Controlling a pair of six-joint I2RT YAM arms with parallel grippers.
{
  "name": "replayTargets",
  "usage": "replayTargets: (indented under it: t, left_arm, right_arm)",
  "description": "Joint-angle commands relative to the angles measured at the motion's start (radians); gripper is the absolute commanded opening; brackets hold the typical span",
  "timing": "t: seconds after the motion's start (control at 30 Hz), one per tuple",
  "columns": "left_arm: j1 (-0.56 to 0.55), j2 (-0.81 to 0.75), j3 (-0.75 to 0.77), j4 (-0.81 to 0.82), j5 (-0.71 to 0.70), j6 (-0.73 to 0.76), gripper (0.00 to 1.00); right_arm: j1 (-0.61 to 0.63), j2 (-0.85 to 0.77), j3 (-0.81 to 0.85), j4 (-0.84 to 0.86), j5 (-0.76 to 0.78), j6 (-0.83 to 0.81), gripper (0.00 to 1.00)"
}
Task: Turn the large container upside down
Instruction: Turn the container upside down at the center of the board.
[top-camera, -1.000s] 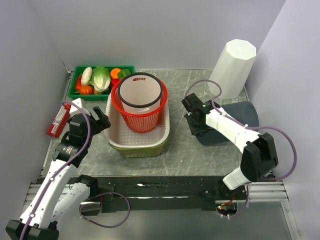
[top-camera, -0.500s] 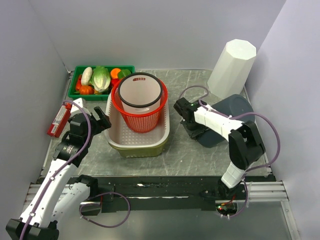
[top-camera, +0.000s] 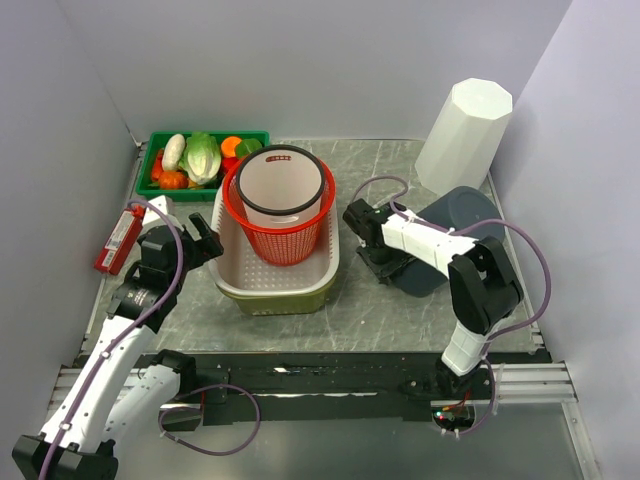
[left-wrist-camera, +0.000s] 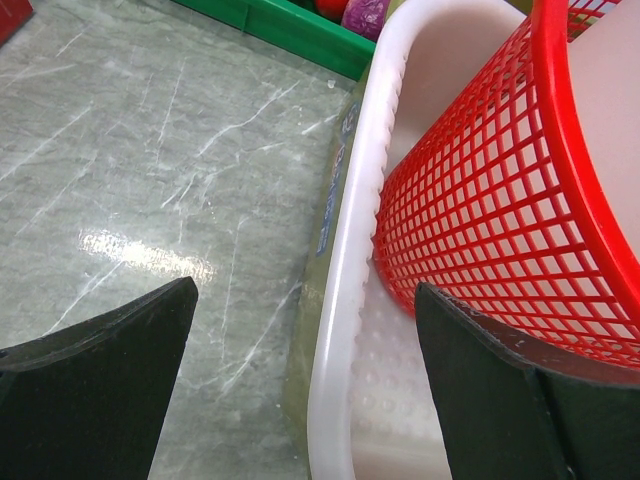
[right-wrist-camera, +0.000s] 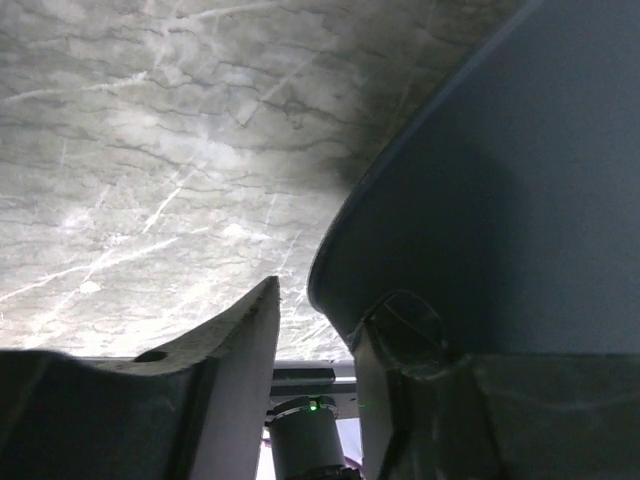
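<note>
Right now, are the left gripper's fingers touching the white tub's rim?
Apart. In the left wrist view the white tub's rim runs between the left gripper's wide-open fingers, with table and tub floor showing either side.

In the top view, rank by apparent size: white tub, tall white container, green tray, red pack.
1. white tub
2. tall white container and green tray: look alike, unranked; the red basket hides part of the tray
3. red pack
</note>
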Motion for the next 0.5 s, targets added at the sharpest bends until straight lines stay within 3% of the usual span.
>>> replayTargets:
  t: [0.0,0.47]
  left_arm:
    - [0.001,-0.001,0.009,0.037,0.011,0.015,0.96]
    - [0.001,0.013,0.01,0.04,0.023,0.019,0.96]
  right_arm:
    - [0.007,0.037,-0.004,0.043,-0.077,0.001,0.44]
    - [-0.015,0.087,-0.03,0.072,-0.042,0.008,0.5]
